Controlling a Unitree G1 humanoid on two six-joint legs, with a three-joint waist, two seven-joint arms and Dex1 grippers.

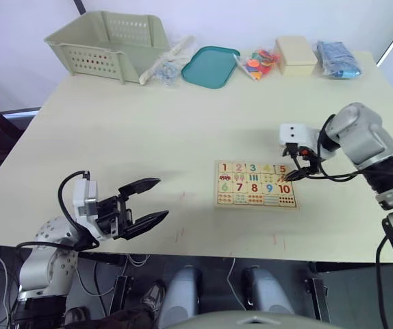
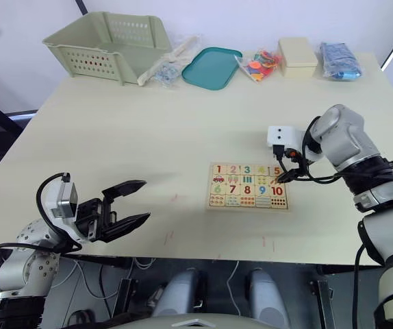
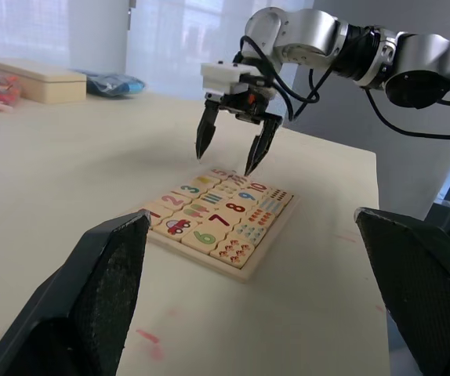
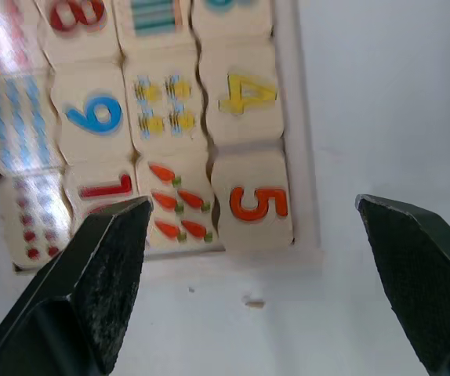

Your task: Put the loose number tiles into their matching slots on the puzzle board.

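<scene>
Hovering low at the near left edge of the bench (image 1: 148,130), the left hand (image 1: 145,202) has its two black fingers spread wide and holds nothing. Farther in, right of centre, the puzzle board (image 1: 256,185) lies flat on the bench, with tiles 1 to 5 seated along its far row; the 5 tile (image 4: 250,202) sits in the right end slot beside the 4 tile (image 4: 241,95). Just above that corner hangs the right hand (image 3: 230,153), fingers parted and empty, tips clear of the board. Along the far edge stand a pale green basket (image 1: 111,42), a teal tray (image 1: 210,66) and a cream box (image 1: 296,53).
</scene>
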